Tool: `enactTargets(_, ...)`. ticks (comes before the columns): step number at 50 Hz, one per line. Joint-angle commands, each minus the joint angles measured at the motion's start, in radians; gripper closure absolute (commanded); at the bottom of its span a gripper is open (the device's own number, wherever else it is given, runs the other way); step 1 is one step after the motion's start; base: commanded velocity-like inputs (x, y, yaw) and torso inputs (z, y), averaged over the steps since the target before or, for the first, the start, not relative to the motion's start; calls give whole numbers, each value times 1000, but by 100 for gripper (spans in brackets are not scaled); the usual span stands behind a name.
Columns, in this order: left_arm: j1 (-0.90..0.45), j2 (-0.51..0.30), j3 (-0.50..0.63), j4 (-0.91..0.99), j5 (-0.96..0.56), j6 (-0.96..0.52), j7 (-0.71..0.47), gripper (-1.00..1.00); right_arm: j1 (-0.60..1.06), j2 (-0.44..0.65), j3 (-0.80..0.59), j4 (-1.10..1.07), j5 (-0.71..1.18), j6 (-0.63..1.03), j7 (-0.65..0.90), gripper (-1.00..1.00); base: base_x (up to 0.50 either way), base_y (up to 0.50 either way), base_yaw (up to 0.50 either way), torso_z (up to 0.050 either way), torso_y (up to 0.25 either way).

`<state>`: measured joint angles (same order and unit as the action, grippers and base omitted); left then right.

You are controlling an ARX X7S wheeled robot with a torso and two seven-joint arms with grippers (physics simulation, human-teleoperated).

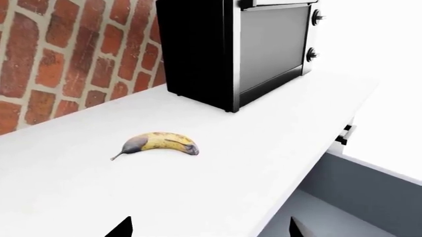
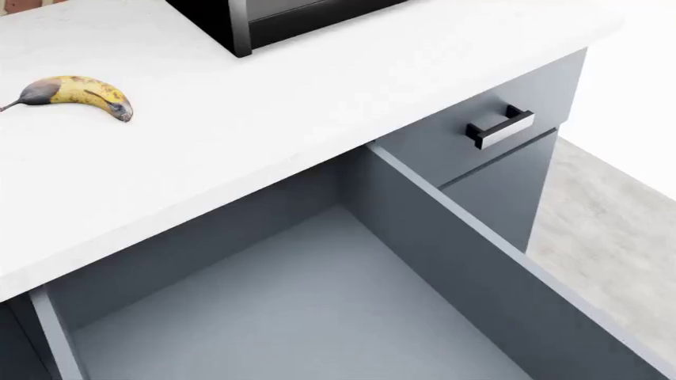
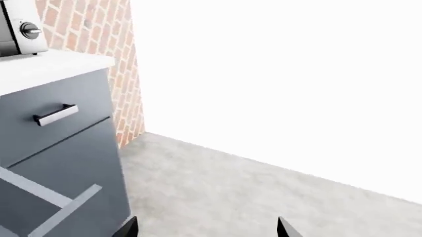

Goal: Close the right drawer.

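The right drawer (image 2: 317, 309) is standing pulled far out from under the white surface (image 2: 317, 87), and its pale grey inside is lying open to the head view. Its side wall is running beside a smaller closed drawer front (image 2: 476, 119) that is carrying a dark bar handle (image 2: 501, 127).

The left gripper (image 1: 209, 227) is hovering above the edge of the surface, and only two dark fingertips (image 1: 122, 228) are showing, set well apart, so it is open and holding nothing. A spotted banana (image 1: 158, 143) is lying on the surface ahead of this gripper, and a black oven (image 1: 237, 44) is standing farther beyond it, before a brick wall (image 1: 66, 54). A part of the drawer is lying below this gripper, to one side.

The right gripper (image 3: 207, 228) is hanging over the grey floor (image 3: 264, 192), its tips also spread apart and empty. The drawer's corner (image 3: 59, 202) is showing just beside it.
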<state>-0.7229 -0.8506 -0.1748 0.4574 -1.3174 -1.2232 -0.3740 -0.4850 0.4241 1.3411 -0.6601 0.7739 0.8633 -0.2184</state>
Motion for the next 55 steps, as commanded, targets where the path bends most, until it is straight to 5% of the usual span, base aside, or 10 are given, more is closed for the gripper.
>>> enactTargets(1, 12, 5, 4, 3, 2, 12, 0, -100, -3, -164, -74, 146, -122, -169, -111, -100, 0, 0, 0, 0, 0)
enactTargets(55, 72, -9, -5, -2, 14, 60, 22, -100, 324, -206, -781, 417, -464, -323, -58, -100, 0, 0, 0, 0, 0)
